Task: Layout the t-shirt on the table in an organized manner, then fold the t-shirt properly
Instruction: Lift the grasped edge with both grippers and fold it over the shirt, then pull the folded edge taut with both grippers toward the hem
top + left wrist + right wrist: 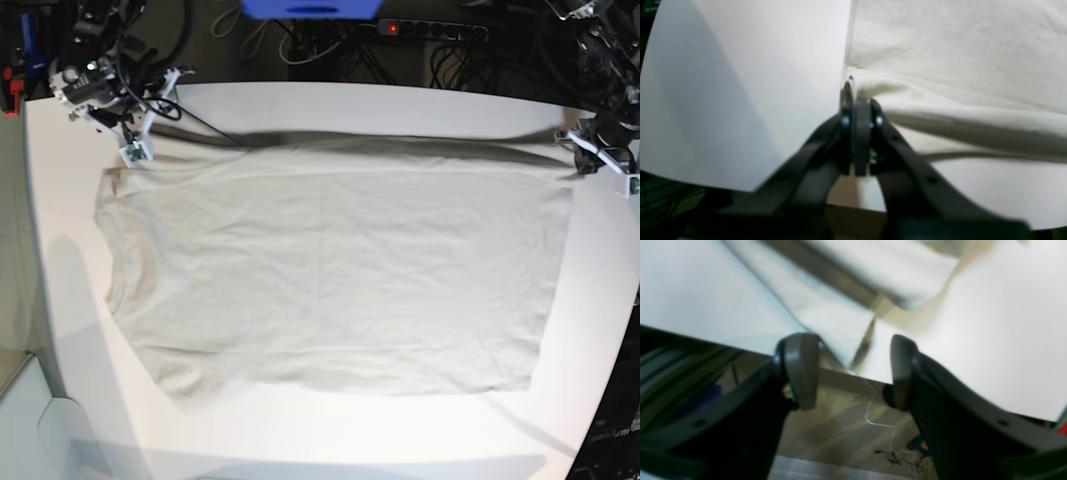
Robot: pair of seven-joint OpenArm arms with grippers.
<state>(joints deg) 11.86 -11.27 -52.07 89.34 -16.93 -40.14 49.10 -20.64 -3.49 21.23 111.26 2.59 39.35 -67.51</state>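
The left tool (858,100) is pressed together, pinching a corner of the beige t-shirt (330,290), likely to hold that edge taut. The right tool (850,370) stands spread and empty; the shirt lies flat on the table (600,330) just beyond it.

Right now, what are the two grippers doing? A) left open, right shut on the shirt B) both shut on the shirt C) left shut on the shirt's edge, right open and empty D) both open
C: the left gripper is pinched on the t-shirt edge, while the right gripper has its jaws apart with nothing between them.
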